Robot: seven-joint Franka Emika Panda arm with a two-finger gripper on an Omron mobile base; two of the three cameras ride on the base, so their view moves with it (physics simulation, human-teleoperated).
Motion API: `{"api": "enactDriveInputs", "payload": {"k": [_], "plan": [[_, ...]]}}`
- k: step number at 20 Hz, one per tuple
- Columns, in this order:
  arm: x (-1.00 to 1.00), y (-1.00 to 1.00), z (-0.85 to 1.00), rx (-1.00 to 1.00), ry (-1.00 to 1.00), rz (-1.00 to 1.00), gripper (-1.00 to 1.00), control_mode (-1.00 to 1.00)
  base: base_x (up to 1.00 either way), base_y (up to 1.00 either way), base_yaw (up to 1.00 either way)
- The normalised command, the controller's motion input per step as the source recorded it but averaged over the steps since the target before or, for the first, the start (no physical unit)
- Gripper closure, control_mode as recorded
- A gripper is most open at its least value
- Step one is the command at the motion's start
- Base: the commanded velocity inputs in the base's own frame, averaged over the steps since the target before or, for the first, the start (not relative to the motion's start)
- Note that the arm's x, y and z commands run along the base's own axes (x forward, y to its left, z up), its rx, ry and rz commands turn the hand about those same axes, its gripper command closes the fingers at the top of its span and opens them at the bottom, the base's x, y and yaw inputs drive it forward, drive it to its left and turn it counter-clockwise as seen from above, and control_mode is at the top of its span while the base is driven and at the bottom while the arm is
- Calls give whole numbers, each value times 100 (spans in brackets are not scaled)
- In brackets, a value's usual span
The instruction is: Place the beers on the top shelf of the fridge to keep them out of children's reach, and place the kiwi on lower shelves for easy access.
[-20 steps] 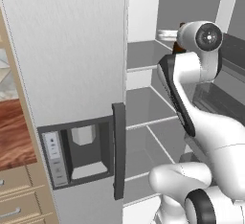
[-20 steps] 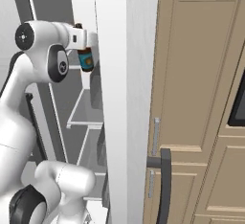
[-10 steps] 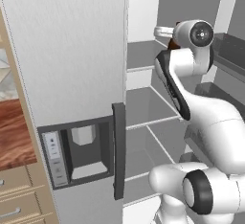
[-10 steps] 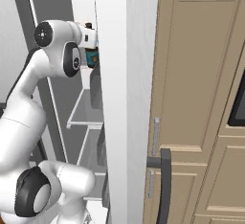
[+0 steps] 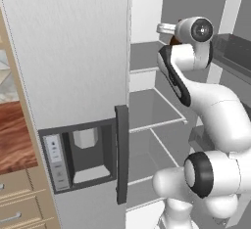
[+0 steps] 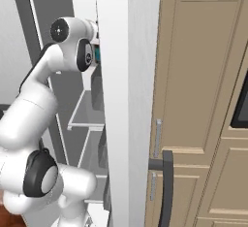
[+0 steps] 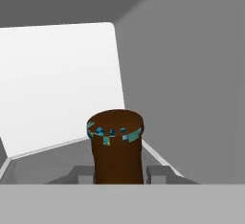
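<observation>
My gripper point(image 7: 118, 173) is shut on a brown beer bottle point(image 7: 117, 146) with a blue label, whose round end faces the hand camera. A dark fingertip point(image 7: 81, 173) shows on either side of it. In the left base view the hand is high inside the open fridge point(image 5: 147, 8), above the top shelf point(image 5: 144, 69), and a sliver of the bottle point(image 5: 172, 40) peeks out behind the wrist. From the right, a bit of its blue label point(image 6: 97, 54) shows beside the door edge. The lower shelves point(image 5: 159, 124) lie below. The kiwi is out of view.
The closed fridge door with its dispenser recess point(image 5: 83, 154) and dark handle point(image 5: 121, 159) fills the left. The open door point(image 6: 116, 114) stands edge-on close to the hand. Tan cabinets point(image 6: 203, 100) are on the right. A door bin point(image 5: 235, 52) sits right of the wrist.
The arm has pushed the hand and bottle further into the upper fridge; in the right base view the bottle has slid almost behind the door edge.
</observation>
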Motion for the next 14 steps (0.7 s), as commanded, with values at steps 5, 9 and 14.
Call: {"api": "enactDriveInputs", "payload": {"k": [5,9,14], "plan": [[40,0,-5,0,0,0,100,-100,0,0,0],[43,0,-15,0,0,0,100,-100,0,0,0],[40,0,-28,0,0,0,100,-100,0,0,0]]}}
